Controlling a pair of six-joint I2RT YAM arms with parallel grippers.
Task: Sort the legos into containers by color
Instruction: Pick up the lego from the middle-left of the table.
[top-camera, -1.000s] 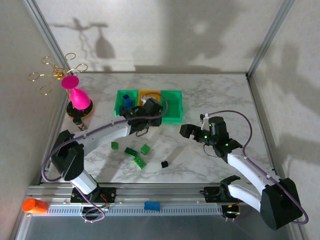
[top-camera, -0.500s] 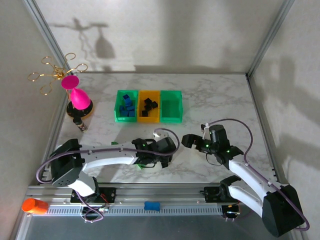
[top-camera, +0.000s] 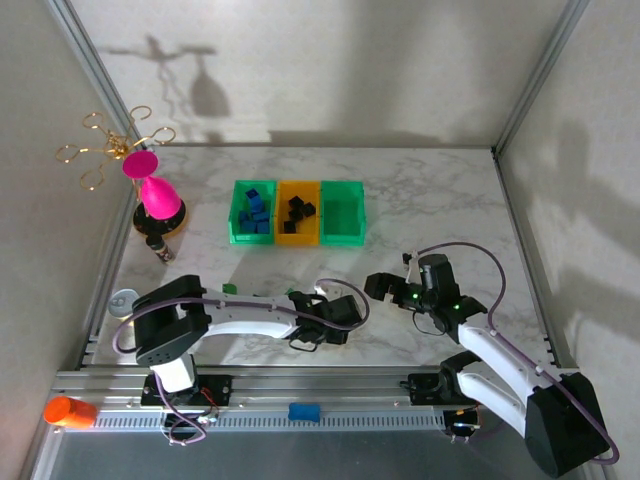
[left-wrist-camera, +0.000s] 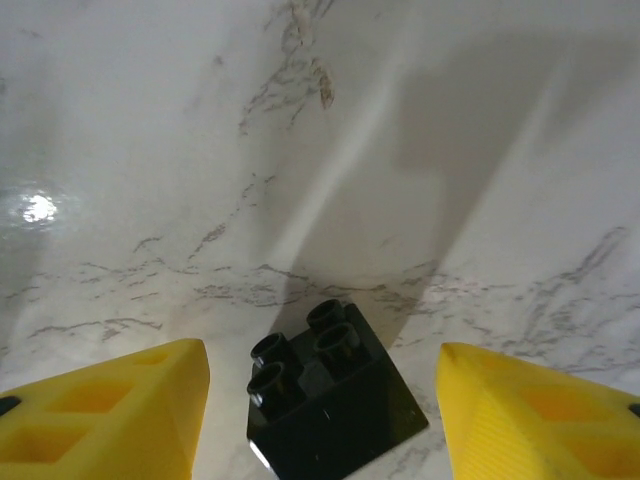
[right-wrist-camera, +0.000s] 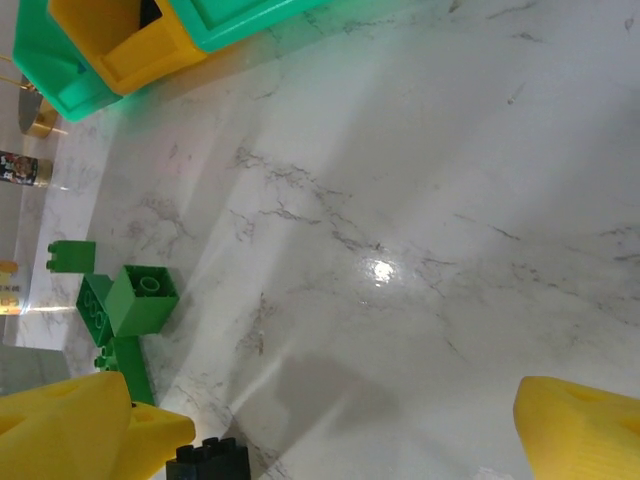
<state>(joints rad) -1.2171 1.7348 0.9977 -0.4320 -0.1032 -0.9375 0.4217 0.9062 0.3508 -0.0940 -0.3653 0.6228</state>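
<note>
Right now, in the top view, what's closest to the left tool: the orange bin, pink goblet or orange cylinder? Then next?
From the left tool:
1. orange bin, farther back, middle of the row
2. pink goblet, far left
3. orange cylinder, near left corner

Glossy black plastic brick (left-wrist-camera: 335, 400) on polished, veined marble-look table (left-wrist-camera: 150, 150)

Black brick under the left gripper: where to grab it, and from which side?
Come straight down from above and pinch the black brick across two opposite flat side walls, below the studs. It sits studs-up on the table, turned diagonally to the left gripper, whose open jaws would probably meet its corners. Twisting the wrist to square up first looks wise.
</note>
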